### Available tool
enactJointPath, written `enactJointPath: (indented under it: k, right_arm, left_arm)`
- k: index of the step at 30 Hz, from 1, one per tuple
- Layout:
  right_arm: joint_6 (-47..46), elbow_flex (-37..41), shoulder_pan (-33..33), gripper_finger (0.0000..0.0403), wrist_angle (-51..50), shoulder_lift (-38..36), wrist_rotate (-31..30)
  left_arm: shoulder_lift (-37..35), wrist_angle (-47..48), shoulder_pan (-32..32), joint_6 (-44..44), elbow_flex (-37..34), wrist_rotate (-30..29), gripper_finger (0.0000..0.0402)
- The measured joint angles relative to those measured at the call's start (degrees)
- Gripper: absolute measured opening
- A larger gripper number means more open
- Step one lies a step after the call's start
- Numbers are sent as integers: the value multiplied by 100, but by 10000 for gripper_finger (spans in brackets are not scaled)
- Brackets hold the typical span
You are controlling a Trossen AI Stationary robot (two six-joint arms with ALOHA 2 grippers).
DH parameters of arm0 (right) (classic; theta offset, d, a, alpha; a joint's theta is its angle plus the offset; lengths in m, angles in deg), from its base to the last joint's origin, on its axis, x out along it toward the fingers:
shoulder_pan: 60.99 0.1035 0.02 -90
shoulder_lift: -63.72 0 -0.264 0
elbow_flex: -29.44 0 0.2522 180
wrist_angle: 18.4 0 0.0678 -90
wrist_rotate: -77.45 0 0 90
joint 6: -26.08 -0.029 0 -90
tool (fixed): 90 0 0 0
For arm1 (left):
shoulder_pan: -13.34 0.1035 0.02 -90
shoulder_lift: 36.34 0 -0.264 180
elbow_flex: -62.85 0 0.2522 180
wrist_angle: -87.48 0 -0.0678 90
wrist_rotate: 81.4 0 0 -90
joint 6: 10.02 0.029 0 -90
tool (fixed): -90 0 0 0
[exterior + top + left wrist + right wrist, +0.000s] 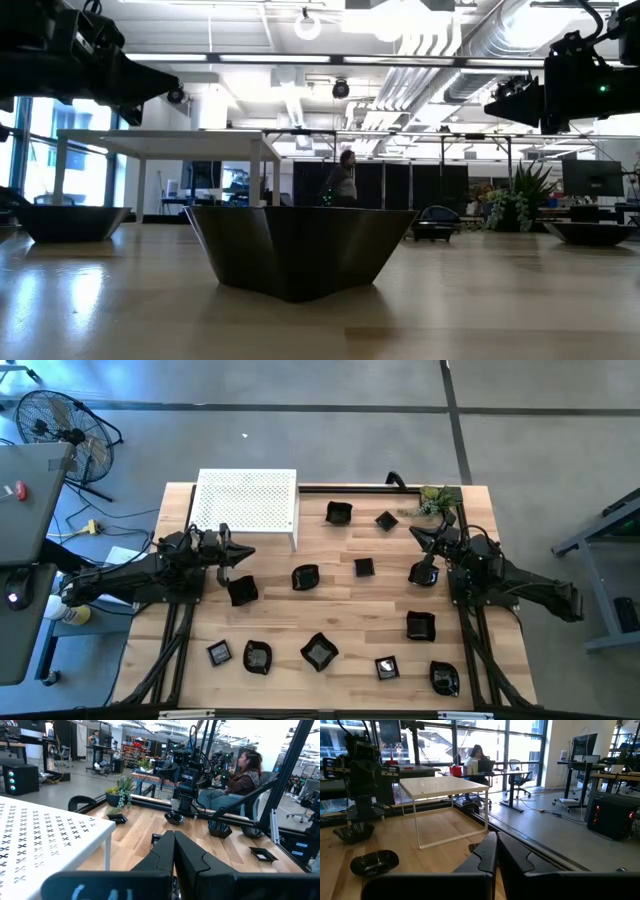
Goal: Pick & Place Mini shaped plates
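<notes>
Closest to the low camera sits one angular black dish (pixel 300 250), flat on the wooden table (pixel 340 675) and filling the middle of that view. Along the table's near edge lies a loose row of mini shaped plates: a small square one (pixel 219 653), a rounder one (pixel 257 657), an angular one (pixel 319 651), another small square (pixel 387 668) and a rounded one (pixel 444 678) toward the near right corner. A square dish (pixel 420 625) rests a little farther in on the right side. Across the middle of the table, a dark plate (pixel 242 591) lies just in front of the left gripper (pixel 248 554), whose fingers (pixel 165 852) are pressed together on nothing, hovering above the wood beside the white perforated stand (pixel 246 500). More plates sit mid-table: one (pixel 305 576) near the centre and a square one (pixel 364 567) to its right. The right gripper (pixel 416 532) is likewise pinched closed and empty, raised over the right side, with a plate (pixel 423 573) lying just beside its arm. Toward the far edge rest two more dishes (pixel 339 512) and (pixel 386 520), and a small green plant sprig (pixel 436 499) stands at the far right corner. Beyond the table, a person (pixel 240 782) sits on a chair in the room.
</notes>
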Motion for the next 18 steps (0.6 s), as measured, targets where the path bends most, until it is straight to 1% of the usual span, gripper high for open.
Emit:
enactJointPath:
  k: [18]
  right_arm:
    - [0,1,-1,7,1,0,0]
  left_arm:
    - [-1,-50,0,-2,-2,26,1]
